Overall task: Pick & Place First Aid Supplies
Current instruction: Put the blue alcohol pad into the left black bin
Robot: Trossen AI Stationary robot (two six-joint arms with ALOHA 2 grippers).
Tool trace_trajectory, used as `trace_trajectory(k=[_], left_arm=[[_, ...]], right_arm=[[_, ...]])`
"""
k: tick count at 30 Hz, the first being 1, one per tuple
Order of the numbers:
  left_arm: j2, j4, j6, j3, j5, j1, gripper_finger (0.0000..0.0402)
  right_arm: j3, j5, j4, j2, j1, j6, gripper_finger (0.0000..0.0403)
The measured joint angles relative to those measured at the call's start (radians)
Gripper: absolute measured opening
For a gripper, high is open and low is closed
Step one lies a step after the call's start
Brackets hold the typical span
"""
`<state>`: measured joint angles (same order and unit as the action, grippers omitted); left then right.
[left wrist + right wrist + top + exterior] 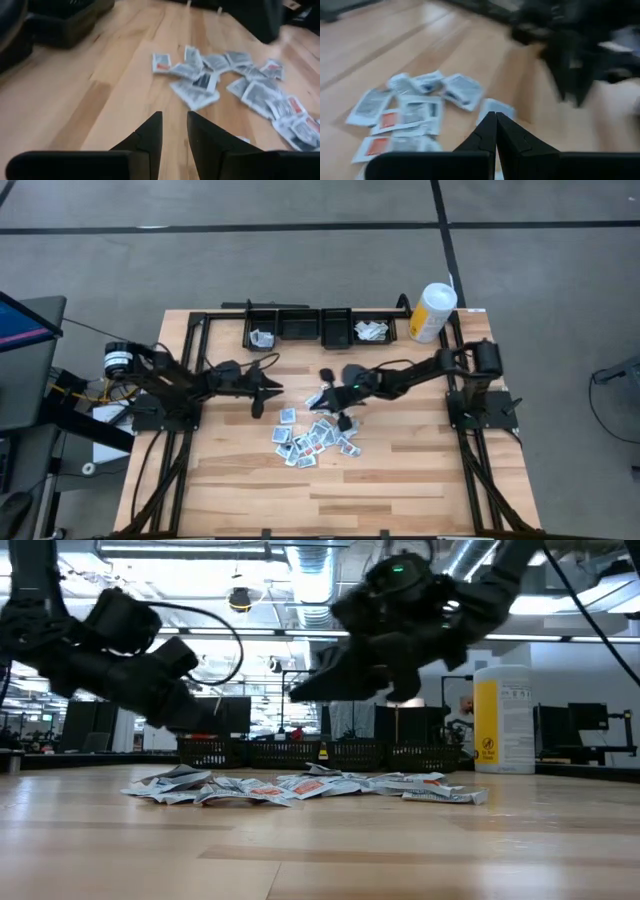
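Packets [314, 439] are lying heaped mid-table; right gripper [318, 399], fingers pressed together, is hovering above them; left gripper [272, 393], slightly spread and empty, beside.

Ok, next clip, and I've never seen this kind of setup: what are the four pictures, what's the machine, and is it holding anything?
It is a robot with two dark arms at a wooden table, each ending in a two-finger claw. One picture looks straight down, one looks level across the tabletop, and two come from cameras on the arms' wrists.

A heap of small flat packets lies mid-table, white with grey, some marked red. Black bins stand along the far edge, a few packets inside, beside a white-and-yellow canister.

The left claw hovers beside the heap, fingers slightly apart, nothing between them. The right claw hangs over the heap, shut; its wrist picture shows no packet in it.
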<state>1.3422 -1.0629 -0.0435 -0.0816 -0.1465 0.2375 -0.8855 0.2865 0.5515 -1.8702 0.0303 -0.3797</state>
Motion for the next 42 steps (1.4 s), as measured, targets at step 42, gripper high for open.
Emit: trace_trajectory(k=[42], left_arm=[[-0.141,0.028,-0.068,0.076,0.026,-0.001,0.0090]], right_arm=[[-0.344,-0.290,-0.831,-0.064,-0.030,0.114,0.0001]])
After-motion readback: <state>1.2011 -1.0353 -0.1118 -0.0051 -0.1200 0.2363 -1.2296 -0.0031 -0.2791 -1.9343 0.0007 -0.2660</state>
